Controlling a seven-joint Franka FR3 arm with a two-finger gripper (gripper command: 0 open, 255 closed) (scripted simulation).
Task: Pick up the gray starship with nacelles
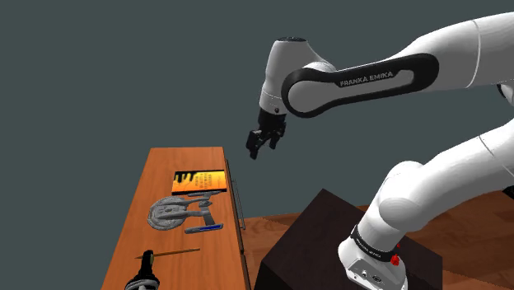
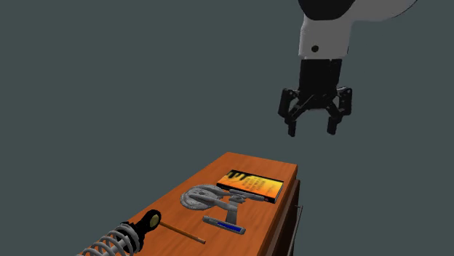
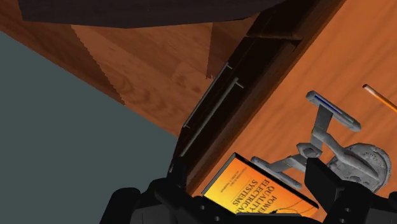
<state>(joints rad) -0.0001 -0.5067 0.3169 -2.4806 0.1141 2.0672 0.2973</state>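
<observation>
With jaws released and gripper (image 2: 313, 132) high above the bench's (image 1: 165, 163) handled long edge, centre over gray starship (image 1: 177, 214) lying mid-bench just beside orange book (image 1: 200, 181), descend straight, straddle narrow hull, then clench.

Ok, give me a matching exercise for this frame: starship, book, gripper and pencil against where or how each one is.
Things:
1 starship
2 book
3 gripper
4 pencil

States:
A open, up in the air, touching nothing
B orange cover, on the table toward the shoulder view's top
C thin, lying nearest the coiled tool
D gray, lying between book and pencil

Pairs: 1-D, 2-B, 3-A, 4-C
</observation>
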